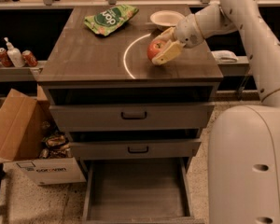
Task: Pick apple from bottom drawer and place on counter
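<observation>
Nearest to me, the bottom drawer [136,190] is standing pulled wide out, showing only its bare grey floor. The robot's white body [247,167] is looming just to the right of it, and a cardboard box [23,139] is sitting on the floor to the left. Above, the middle drawer [135,148] and the top drawer [130,116] are each poking out a little.

On the counter [84,55], a thin white arc [127,55] is curving through the middle. Just inside that arc, toward the right edge, the tool [162,45] is opening around the apple [155,49], one finger on the near side and the other on the far side. The apple is right at the counter's surface; I cannot tell whether it is touching. The arm [242,17] is reaching in over the far right corner.

Beyond the tool, a white bowl [165,18] is sitting by the far edge, and a green bag [109,17] is lying left of it.
</observation>
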Motion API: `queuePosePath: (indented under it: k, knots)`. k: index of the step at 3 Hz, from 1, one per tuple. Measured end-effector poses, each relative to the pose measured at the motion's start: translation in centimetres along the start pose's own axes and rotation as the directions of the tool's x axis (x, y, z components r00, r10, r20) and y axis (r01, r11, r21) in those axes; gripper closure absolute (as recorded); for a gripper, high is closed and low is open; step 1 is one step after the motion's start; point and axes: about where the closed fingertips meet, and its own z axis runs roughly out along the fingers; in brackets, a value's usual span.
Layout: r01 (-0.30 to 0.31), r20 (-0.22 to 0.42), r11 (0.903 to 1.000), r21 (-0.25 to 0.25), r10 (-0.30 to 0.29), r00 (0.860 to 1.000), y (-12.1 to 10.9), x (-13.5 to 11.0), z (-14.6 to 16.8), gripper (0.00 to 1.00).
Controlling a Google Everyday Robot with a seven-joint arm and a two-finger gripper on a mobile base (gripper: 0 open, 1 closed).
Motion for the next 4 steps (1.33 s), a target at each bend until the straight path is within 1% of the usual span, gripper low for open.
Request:
queuePosePath:
  k: [1,3,4]
  knots:
    - [-0.02,-0.023,0.9997,-0.015,0.02,1.0,-0.5,0.3,1.1,0.59]
    - [-0.042,-0.034,0.9984,-0.037,0.041,0.999,-1.0,0.6,2.3,0.11]
    - [-0.047,-0.024,0.9981,-0.039,0.047,0.999,-1.3,0.8,2.4,0.0]
